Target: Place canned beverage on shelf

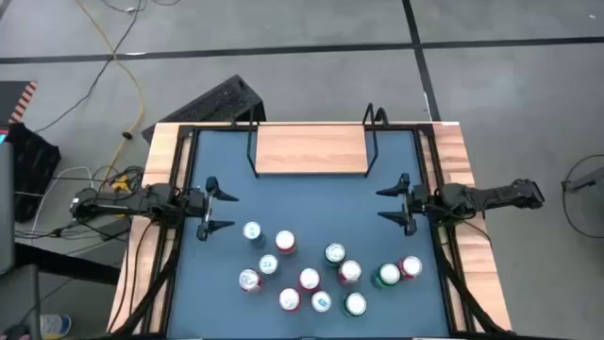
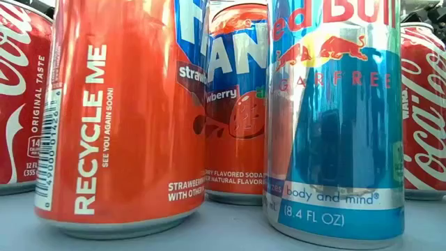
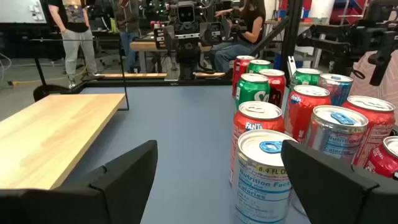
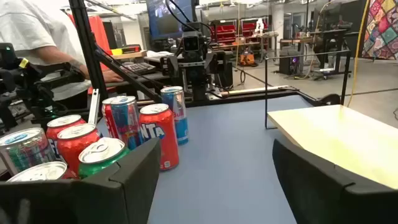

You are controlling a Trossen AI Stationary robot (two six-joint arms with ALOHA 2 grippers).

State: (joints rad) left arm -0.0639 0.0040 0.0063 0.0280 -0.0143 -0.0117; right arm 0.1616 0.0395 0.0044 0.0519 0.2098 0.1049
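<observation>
Cans [image 1: 311, 274] stand upright in a loose cluster on the blue worktop [image 1: 311, 203], near edge, none held; a Red Bull [image 3: 266, 177] and a Fanta [image 3: 257, 134] sit closest to the left claw [image 1: 223, 211]. Shelf [image 1: 311, 149] sits bare at the far middle of the worktop, well apart from the cans. Left claw hangs at the left side, fingers apart, holding nothing; right claw [image 1: 390, 204] mirrors it at the right side, fingers apart, also holding nothing.
</observation>
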